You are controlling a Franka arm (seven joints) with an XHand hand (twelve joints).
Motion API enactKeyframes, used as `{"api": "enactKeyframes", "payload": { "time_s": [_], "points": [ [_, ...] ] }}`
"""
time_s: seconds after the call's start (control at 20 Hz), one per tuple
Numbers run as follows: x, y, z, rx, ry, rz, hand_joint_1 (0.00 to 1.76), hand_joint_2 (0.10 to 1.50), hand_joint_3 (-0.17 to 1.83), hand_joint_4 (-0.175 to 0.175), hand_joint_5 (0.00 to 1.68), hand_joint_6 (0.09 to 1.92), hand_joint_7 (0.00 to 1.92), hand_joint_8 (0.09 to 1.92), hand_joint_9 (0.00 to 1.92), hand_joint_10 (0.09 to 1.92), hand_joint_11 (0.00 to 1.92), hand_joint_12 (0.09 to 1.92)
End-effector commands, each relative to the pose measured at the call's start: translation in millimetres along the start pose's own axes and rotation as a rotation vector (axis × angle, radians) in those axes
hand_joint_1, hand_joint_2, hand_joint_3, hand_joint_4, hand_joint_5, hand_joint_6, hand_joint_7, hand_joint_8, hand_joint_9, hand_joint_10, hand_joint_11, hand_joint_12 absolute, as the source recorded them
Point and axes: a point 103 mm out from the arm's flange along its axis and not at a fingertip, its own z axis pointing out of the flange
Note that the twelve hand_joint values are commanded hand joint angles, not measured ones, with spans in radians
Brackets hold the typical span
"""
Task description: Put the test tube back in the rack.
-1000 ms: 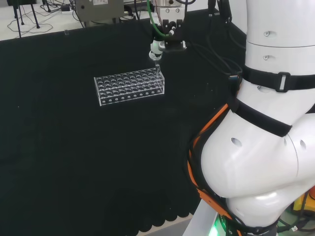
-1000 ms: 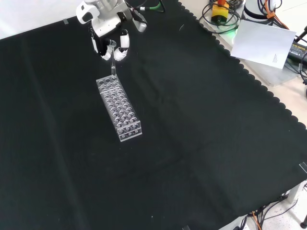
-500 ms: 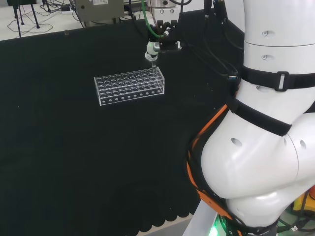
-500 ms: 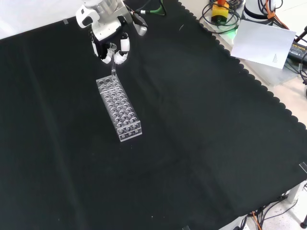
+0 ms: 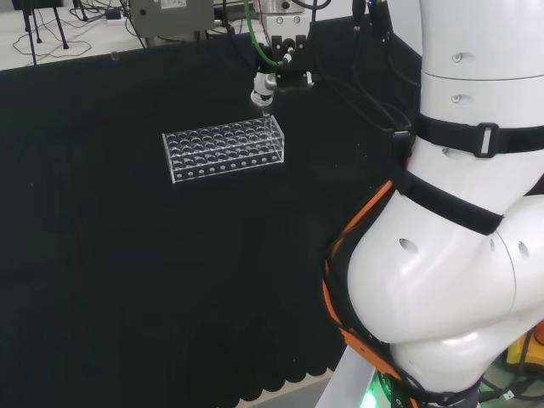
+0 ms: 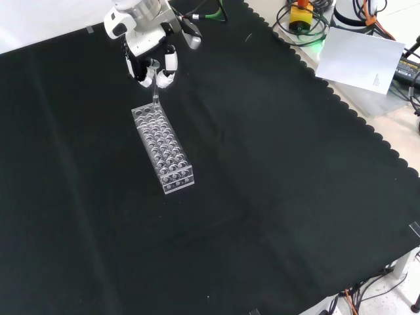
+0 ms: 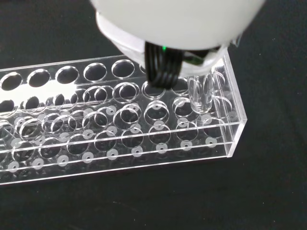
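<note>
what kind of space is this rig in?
Likely a robotics lab bench set up for labware handling. A black cloth covers the bench, a clear tube rack stands on it with the robot hand holding a test tube over one end, and cables and gear crowd the bench edge.

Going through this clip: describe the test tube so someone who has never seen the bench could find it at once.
On the black cloth stands one clear plastic rack full of round holes. At its end nearest the hand, a thin clear test tube stands upright with its tip at a corner hole, its top between the curled fingers. It is the only piece that rises above the rack.
</note>
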Motion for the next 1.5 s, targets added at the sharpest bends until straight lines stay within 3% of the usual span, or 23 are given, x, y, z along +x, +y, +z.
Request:
{"api": "enactKeyframes", "payload": {
  "time_s": [0.05,0.7,0.9,1.0,1.3,1.5],
  "points": [
    [-1,0,-1,-0.003,-0.006,0.003,1.33,0.51,0.89,-0.175,1.32,0.65,1.37,0.67,1.56,0.81,1.30,1.04],
    [-3,1,-3,-0.008,-0.001,0.004,1.33,0.51,0.89,-0.175,1.32,0.65,1.37,0.67,1.56,0.81,1.30,1.04],
    [-18,-3,-3,-0.011,0.023,-0.001,1.33,0.51,0.89,-0.175,1.32,0.65,1.37,0.67,1.56,0.81,1.30,1.04],
    [-7,-1,-3,-0.003,-0.001,0.006,1.33,0.51,0.89,-0.175,1.32,0.65,1.37,0.67,1.56,0.81,1.30,1.04],
    [-20,-6,1,0.001,0.015,-0.003,1.33,0.51,0.89,-0.175,1.32,0.65,1.37,0.66,1.56,0.81,1.30,1.04],
    [-12,-4,3,0.018,0.005,-0.011,1.33,0.51,0.89,-0.175,1.32,0.65,1.37,0.66,1.56,0.81,1.30,1.04]
  ]
}}
